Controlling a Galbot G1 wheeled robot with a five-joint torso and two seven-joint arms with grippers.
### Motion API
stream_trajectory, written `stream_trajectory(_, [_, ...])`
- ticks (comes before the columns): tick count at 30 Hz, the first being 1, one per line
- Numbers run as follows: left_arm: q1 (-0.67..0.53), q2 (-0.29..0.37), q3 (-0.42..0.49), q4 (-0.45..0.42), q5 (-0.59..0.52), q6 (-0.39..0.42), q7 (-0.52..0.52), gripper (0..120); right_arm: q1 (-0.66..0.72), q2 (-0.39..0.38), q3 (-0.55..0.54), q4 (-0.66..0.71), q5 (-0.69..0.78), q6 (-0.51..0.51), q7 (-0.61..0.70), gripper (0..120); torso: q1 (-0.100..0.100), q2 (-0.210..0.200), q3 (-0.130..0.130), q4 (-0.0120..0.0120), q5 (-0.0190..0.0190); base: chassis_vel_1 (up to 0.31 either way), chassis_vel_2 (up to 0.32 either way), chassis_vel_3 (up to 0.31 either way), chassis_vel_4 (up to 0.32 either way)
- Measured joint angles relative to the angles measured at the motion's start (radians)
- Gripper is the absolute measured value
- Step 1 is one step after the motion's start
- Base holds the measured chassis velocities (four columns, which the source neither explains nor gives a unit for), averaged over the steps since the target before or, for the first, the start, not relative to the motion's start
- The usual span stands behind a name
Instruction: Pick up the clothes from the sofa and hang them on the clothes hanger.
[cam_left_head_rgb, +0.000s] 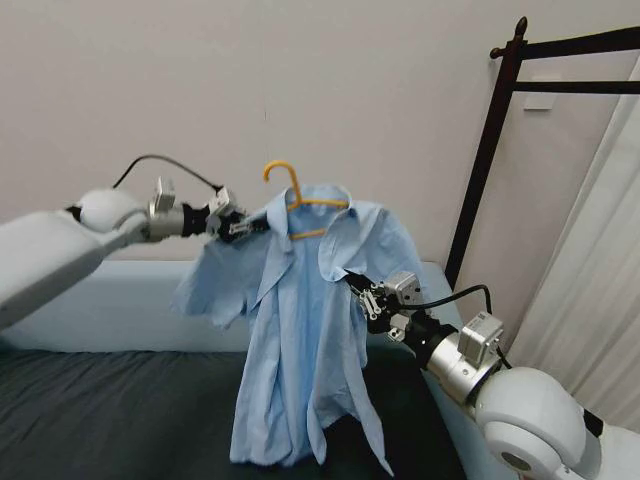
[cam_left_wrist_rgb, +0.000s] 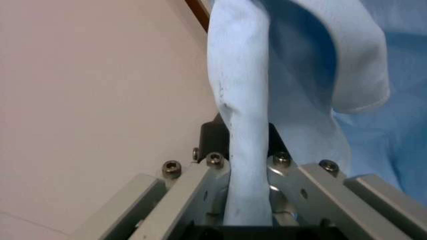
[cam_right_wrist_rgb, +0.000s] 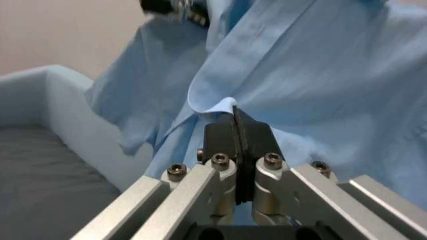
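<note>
Head view first: a light blue short-sleeved shirt (cam_left_head_rgb: 300, 330) hangs mid-frame on a yellow-orange clothes hanger (cam_left_head_rgb: 290, 190), whose hook sticks up free at 12 o'clock of the shirt. The left gripper (cam_left_head_rgb: 237, 225) comes in from 9 o'clock and pinches the shirt's shoulder. The right gripper (cam_left_head_rgb: 362, 290) reaches up from 4 o'clock and nips the front edge just under the collar. Underneath sits a pale blue sofa with a dark grey seat (cam_left_head_rgb: 100, 420). A dark wooden rack (cam_left_head_rgb: 480, 170) stands at 2 o'clock, well apart from the hanger.

Left wrist view: the left gripper (cam_left_wrist_rgb: 243, 142) is clamped tight on a bunched fold of the shirt (cam_left_wrist_rgb: 240, 100).

Right wrist view: the right gripper (cam_right_wrist_rgb: 235, 132) has its fingers pressed together on a thin edge of the shirt (cam_right_wrist_rgb: 320, 75), with the sofa (cam_right_wrist_rgb: 40, 90) behind.
</note>
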Motion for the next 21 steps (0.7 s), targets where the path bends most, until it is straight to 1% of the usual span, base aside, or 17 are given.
stream_trajectory(2, [-0.035, -0.021, 0.031, 0.007, -0.007, 0.000, 0.001, 1, -0.004, 0.000, -0.010, -0.017, -0.042, 0.007, -0.008, 0, 0.000, 0.000, 0.000, 0.0002, -0.0004, 0.000, 0.000, 0.000, 0.000])
stream_trajectory(4, [-0.045, -0.028, 0.036, -0.002, -0.014, 0.004, -0.007, 1, -0.009, 0.001, -0.013, -0.019, -0.060, 0.008, -0.010, 0, 0.000, 0.000, 0.000, 0.0003, -0.0004, 0.000, 0.000, 0.000, 0.000])
stream_trajectory(6, [-0.049, -0.033, 0.036, -0.029, -0.020, 0.014, -0.032, 1, -0.014, 0.005, -0.017, -0.025, -0.093, 0.008, -0.011, 0, 0.000, 0.000, 0.000, 0.0002, -0.0006, 0.000, 0.000, 0.000, 0.000])
stream_trajectory(7, [-0.049, -0.033, 0.036, -0.029, -0.020, 0.014, -0.032, 1, -0.014, 0.005, -0.017, -0.025, -0.093, 0.008, -0.011, 0, 0.000, 0.000, 0.000, 0.0002, -0.0006, 0.000, 0.000, 0.000, 0.000])
stream_trajectory(10, [-0.047, -0.031, 0.034, -0.070, -0.032, 0.028, -0.063, 1, -0.003, 0.007, -0.014, -0.031, -0.090, -0.012, -0.006, 0, 0.000, 0.000, 0.000, 0.0002, -0.0005, 0.000, 0.000, 0.000, 0.000])
stream_trajectory(12, [-0.046, -0.030, 0.033, -0.076, -0.033, 0.031, -0.068, 1, -0.001, 0.007, -0.011, -0.031, -0.082, -0.016, -0.003, 0, 0.000, 0.000, 0.000, 0.0002, -0.0005, 0.000, 0.000, 0.000, 0.000])
stream_trajectory(13, [-0.045, -0.029, 0.032, -0.081, -0.034, 0.033, -0.073, 1, 0.001, 0.005, -0.004, -0.027, -0.062, -0.023, 0.004, 2, 0.000, 0.000, 0.000, 0.0002, -0.0006, 0.000, 0.000, 0.000, 0.000])
stream_trajectory(14, [-0.043, -0.028, 0.031, -0.086, -0.032, 0.035, -0.083, 1, -0.001, 0.001, 0.009, -0.017, -0.030, -0.031, 0.014, 8, 0.000, 0.000, 0.000, 0.0004, -0.0007, 0.000, 0.000, 0.000, 0.000])
stream_trajectory(15, [-0.041, -0.028, 0.031, -0.089, -0.025, 0.037, -0.098, 1, -0.017, -0.007, 0.029, 0.003, -0.009, -0.040, 0.016, 11, 0.000, 0.000, 0.000, 0.0005, -0.0009, 0.000, 0.000, 0.000, 0.000])
stream_trajectory(16, [-0.040, -0.030, 0.031, -0.090, -0.018, 0.038, -0.112, 1, -0.043, -0.015, 0.049, 0.022, -0.006, -0.046, 0.011, 17, 0.000, 0.000, 0.000, 0.0006, -0.0009, 0.000, 0.000, 0.000, 0.000])
stream_trajectory(17, [-0.040, -0.030, 0.031, -0.090, -0.018, 0.038, -0.112, 1, -0.043, -0.015, 0.049, 0.022, -0.006, -0.046, 0.011, 17, 0.000, 0.000, 0.000, 0.0006, -0.0009, 0.000, 0.000, 0.000, 0.000])
stream_trajectory(18, [-0.040, -0.034, 0.031, -0.089, -0.014, 0.041, -0.125, 1, -0.077, -0.023, 0.073, 0.044, -0.007, -0.054, 0.003, 20, 0.000, 0.000, 0.000, 0.0006, -0.0009, 0.000, 0.000, 0.000, 0.000])
stream_trajectory(19, [-0.040, -0.042, 0.031, -0.085, -0.006, 0.043, -0.136, 1, -0.125, -0.030, 0.106, 0.068, -0.019, -0.062, -0.009, 26, 0.000, 0.000, 0.000, 0.0006, -0.0009, 0.000, 0.000, 0.000, 0.000])
stream_trajectory(21, [-0.045, -0.058, 0.031, -0.068, 0.005, 0.045, -0.144, 1, -0.237, -0.043, 0.183, 0.104, -0.057, -0.064, -0.032, 35, 0.000, 0.000, 0.000, 0.0001, -0.0003, 0.000, 0.000, 0.000, 0.000])
